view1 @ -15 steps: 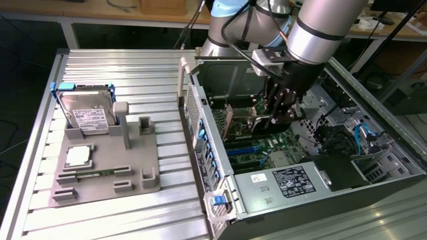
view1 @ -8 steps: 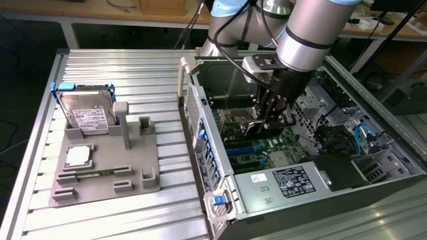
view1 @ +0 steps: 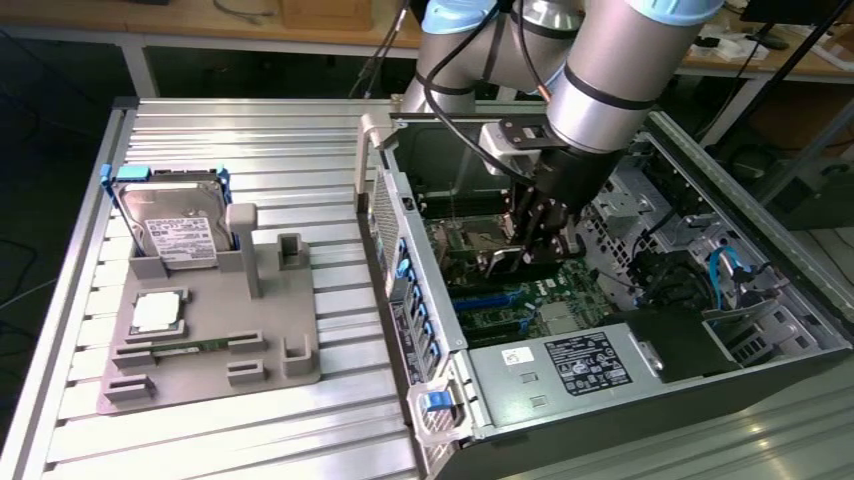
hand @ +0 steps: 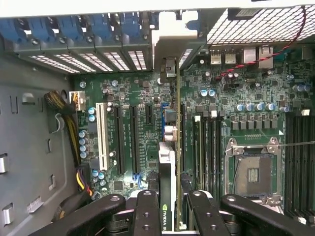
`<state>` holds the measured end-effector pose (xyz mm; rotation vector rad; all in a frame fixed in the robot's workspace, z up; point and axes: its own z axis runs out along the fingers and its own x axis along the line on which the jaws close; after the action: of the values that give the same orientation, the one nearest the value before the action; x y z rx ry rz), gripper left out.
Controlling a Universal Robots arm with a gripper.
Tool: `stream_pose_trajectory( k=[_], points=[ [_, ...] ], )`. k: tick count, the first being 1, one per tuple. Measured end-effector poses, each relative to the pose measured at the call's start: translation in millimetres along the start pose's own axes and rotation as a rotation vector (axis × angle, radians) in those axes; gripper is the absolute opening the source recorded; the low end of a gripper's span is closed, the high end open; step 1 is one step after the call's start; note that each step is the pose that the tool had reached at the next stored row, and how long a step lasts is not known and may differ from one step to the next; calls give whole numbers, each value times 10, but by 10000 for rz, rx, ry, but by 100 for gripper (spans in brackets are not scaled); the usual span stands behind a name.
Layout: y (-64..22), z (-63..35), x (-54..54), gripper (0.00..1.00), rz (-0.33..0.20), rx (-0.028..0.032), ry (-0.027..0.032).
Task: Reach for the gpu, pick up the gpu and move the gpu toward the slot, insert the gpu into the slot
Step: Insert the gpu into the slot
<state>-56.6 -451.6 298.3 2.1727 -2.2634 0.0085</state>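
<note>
My gripper is down inside the open computer case, shut on the gpu. The gpu is a thin dark card standing on edge over the green motherboard. In the wrist view the gpu runs edge-on between my fingers, and its silvery bracket reaches the case's rear openings. The slot lies right under the card and is mostly covered; a blue end of the slot shows beside it. Whether the card's edge touches the slot I cannot tell.
Two long black slots and a white one lie beside the card, the processor socket and memory slots on the other side. Yellow-black cables hang near the case wall. A hard drive sits on a grey fixture at the exterior view's left.
</note>
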Motion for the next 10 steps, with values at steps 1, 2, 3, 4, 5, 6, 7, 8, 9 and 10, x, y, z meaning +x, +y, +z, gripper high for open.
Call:
stream_pose_trajectory(
  k=[1, 2, 3, 4, 5, 6, 7, 8, 9, 10],
  points=[
    [-3, 12, 0, 27, 0, -6, 0],
    [-4, 22, 0, 27, -3, -13, -1],
    [-4, 31, -1, 27, -14, -19, 0],
    [-5, 37, -1, 27, -31, -23, 1],
    [-5, 43, -1, 27, -62, -27, 0],
    [-5, 49, -1, 27, -108, -32, 0],
    [-5, 56, -1, 27, -181, -40, 3],
    [-5, 62, -1, 27, -257, -47, 5],
    [-5, 67, -1, 27, -352, -54, 7],
    [-5, 72, -1, 27, -420, -60, 10]
  ],
)
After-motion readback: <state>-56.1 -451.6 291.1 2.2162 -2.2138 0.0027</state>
